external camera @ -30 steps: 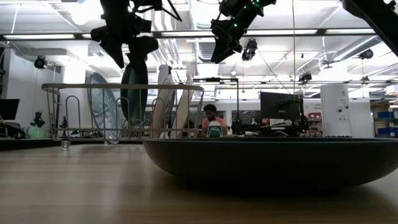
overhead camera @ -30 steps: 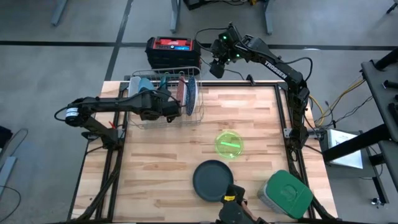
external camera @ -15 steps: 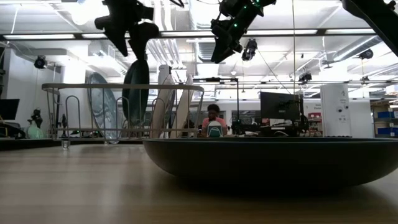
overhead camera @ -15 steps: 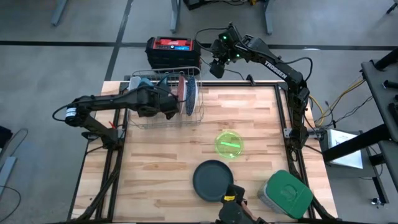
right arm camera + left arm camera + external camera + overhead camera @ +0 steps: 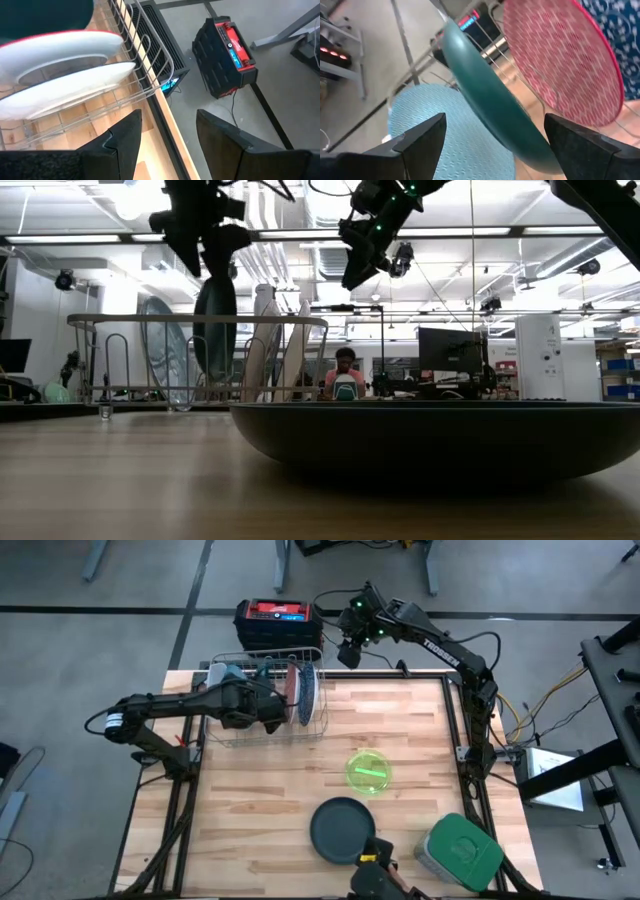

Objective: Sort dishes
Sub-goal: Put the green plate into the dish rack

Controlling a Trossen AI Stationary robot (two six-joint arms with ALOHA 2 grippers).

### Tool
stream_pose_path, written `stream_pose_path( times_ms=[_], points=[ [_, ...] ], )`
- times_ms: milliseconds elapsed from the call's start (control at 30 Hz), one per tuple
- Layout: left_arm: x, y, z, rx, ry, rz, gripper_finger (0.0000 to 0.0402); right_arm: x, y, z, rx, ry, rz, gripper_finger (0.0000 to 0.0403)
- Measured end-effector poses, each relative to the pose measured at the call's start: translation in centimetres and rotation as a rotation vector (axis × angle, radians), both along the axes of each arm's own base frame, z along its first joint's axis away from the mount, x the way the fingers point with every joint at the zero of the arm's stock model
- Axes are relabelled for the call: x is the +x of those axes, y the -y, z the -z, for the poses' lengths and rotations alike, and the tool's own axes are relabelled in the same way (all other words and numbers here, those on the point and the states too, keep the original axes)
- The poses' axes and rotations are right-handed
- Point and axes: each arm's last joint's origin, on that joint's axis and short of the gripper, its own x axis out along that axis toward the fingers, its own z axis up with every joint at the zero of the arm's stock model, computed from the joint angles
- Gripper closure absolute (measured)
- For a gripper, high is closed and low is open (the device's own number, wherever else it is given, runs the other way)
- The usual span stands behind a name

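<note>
The dishes stand on edge in the wire rack [image 5: 268, 705] at the far left of the counter [image 5: 260, 790]: a light blue plate [image 5: 445, 130], a dark teal plate [image 5: 490, 110], a red patterned plate [image 5: 560, 65] and white ones [image 5: 65, 90]. The left gripper [image 5: 270, 712] is over the rack, its jaws apart on both sides of the teal plate. A lime green bowl [image 5: 368, 770] and a dark plate [image 5: 342, 829] lie flat on the counter. The right gripper [image 5: 347, 648] hangs beyond the far edge, jaws apart.
</note>
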Motion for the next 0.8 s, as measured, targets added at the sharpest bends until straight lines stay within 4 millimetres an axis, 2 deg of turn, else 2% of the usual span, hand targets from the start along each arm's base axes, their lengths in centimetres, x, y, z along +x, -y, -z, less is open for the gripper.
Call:
stream_pose_path(
  times_ms=[267, 433, 600, 800],
  points=[
    [0.1, 0.3, 3.7, -0.13, -0.001, 0.005, 0.0077, 0.1, 0.1, 1.0, 0.014, -0.029, -0.006, 0.0224],
    [-0.2, 0.7, 5.2, -0.225, -0.01, -0.001, 0.0077, 0.1, 0.1, 1.0, 0.011, -0.025, -0.006, 0.0224],
    [-0.3, 1.1, 5.2, -0.311, -0.018, 0.009, 0.0077, 0.1, 0.1, 1.0, 0.011, -0.024, -0.006, 0.0224],
    [-0.4, 1.5, 4.1, -0.34, -0.04, 0.022, 0.0077, 0.1, 0.1, 1.0, 0.01, -0.024, -0.007, 0.0224]
  ],
)
